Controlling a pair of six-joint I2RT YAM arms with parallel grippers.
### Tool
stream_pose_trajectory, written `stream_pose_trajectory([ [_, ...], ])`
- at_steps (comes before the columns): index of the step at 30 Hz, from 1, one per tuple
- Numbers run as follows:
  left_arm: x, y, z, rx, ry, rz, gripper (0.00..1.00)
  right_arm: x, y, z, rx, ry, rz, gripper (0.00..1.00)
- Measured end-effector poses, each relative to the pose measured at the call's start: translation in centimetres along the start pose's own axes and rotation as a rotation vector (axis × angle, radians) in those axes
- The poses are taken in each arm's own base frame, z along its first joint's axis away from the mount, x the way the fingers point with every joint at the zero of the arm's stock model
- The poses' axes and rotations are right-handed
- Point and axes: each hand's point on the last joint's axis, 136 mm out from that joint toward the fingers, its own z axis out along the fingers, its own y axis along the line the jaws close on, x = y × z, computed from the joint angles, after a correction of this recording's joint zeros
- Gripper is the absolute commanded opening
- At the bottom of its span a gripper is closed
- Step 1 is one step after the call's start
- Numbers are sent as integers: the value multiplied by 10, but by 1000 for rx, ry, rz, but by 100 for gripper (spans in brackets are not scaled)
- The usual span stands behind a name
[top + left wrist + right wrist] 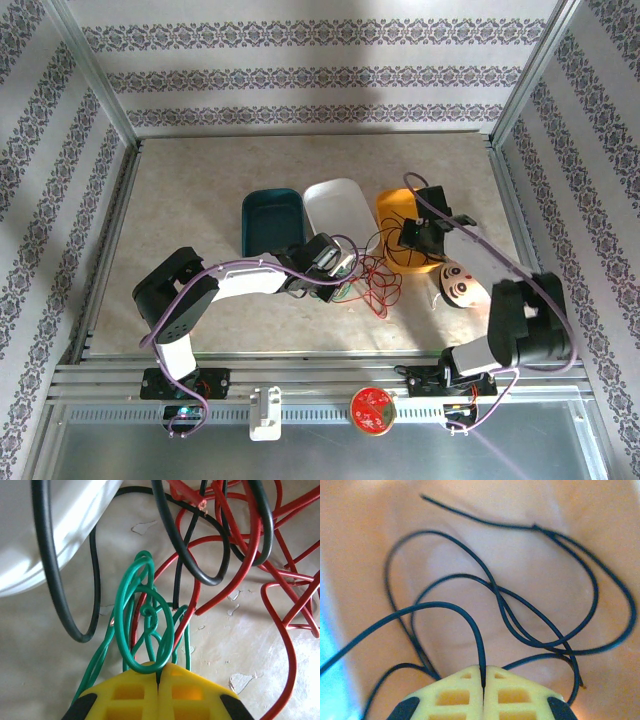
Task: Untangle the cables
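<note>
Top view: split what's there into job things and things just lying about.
Job:
green cable, pinched by left gripper
black cable, pinched by right gripper
red cable

Lying about:
blue tub
white tub
orange tub, under the black cable
toy with a face
red disc

Teal bin (272, 218), white bin (338, 203) and orange bin (391, 207) sit side by side.

Overhead view, two close wrist views

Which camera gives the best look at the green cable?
Left wrist view: the green cable loops large and sharp just above the left hand, shut on it. Top external gives a tiny green patch by that hand. Right wrist looks at the black cable.
</note>
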Motion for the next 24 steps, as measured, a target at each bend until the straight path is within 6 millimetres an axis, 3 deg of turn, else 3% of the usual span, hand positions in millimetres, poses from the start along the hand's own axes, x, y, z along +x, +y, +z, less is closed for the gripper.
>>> stream_pose_trajectory([
  [8, 0, 0, 0, 0, 0, 0, 0, -62, 30, -126, -187, -368, 5, 0],
  [12, 0, 0, 0, 0, 0, 0, 0, -82, 41, -180, -260, -504, 9, 0],
  [18, 0, 0, 0, 0, 1, 0, 0, -106, 55, -245, -359, -671, 9, 0],
  [24, 1, 0, 0, -1, 2, 0, 0, -116, 62, -284, -437, -784, 8, 0],
])
